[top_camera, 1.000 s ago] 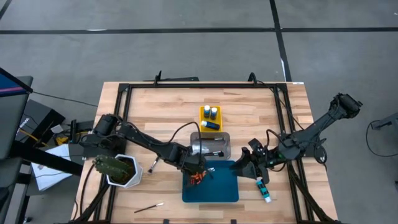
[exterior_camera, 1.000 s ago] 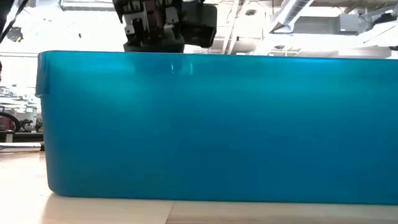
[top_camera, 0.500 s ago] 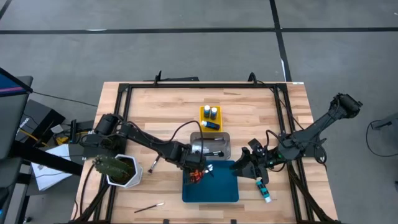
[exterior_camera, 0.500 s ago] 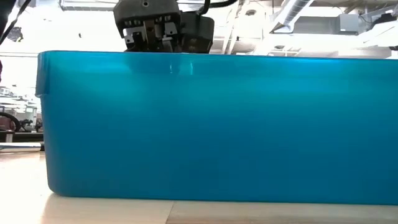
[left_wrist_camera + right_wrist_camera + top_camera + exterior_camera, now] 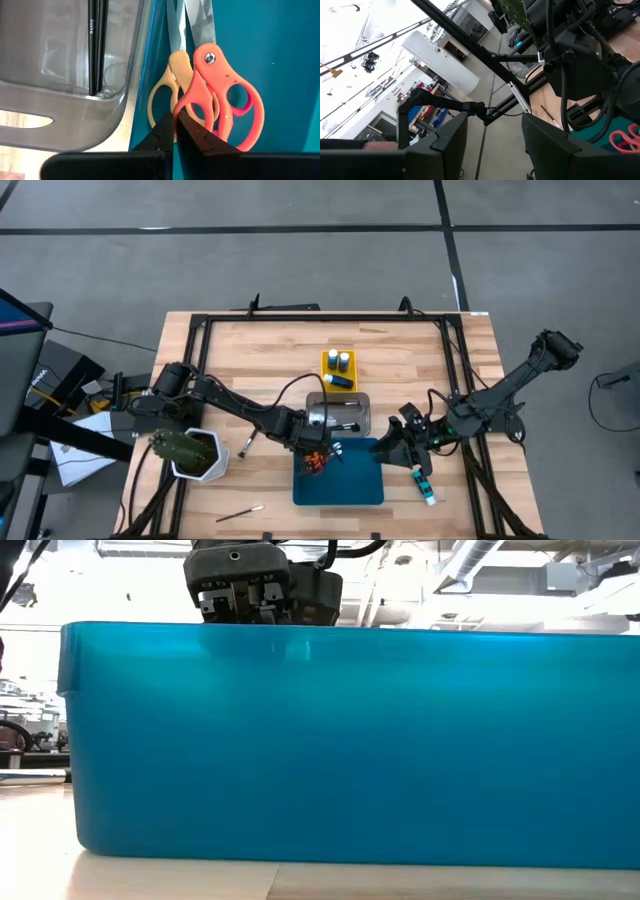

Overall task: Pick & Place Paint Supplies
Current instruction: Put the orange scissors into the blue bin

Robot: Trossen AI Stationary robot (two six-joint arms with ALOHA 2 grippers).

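Left gripper (image 5: 174, 125) clamped on scissors (image 5: 220, 95) over the blue tray (image 5: 355, 480)

Only the left wrist view shows the pinch: closed fingertips on the orange handle loop, blades pointing straight away from the gripper, beside the clear tray (image 5: 60, 90) holding a dark brush (image 5: 97, 45). The high view places this at the blue tray's left rim. Right gripper (image 5: 392, 442), fingers apart, waits at its right edge.
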